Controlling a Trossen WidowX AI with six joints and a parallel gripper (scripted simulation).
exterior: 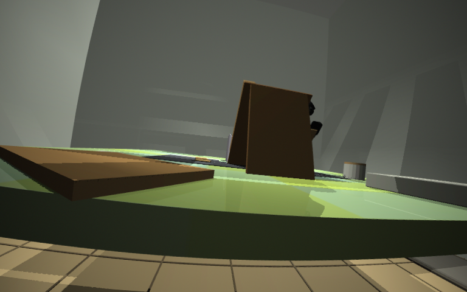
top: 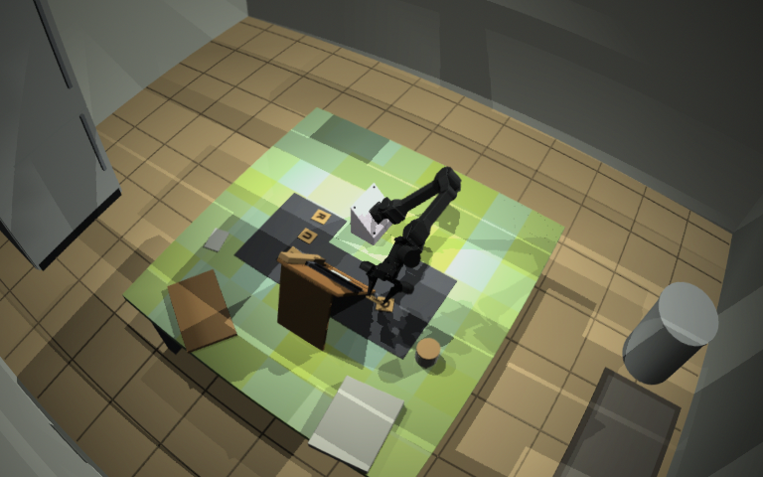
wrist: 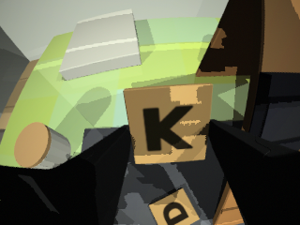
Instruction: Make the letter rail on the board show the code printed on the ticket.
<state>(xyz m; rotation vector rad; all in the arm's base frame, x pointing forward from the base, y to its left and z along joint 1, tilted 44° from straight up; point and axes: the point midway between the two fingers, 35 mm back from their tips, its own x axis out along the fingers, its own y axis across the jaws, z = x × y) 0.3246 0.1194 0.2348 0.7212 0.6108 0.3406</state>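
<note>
Gripper [top: 384, 287] [wrist: 169, 127] part-open, K tile [wrist: 169, 124] pinched by its side edges, held up nr the board's [top: 306, 303] [exterior: 280, 131] [wrist: 286, 37] end. Looks light, stiff, prob. slick; we'd keep edges gripped, face free.

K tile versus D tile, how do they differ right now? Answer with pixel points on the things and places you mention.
The K tile [wrist: 169, 124] is between the gripper's [wrist: 170, 126] fingers; the D tile [wrist: 174, 211] is not. The K tile reads nearly upright in the wrist view, while the D tile sits tilted. Both are tan with a dark letter.
</note>
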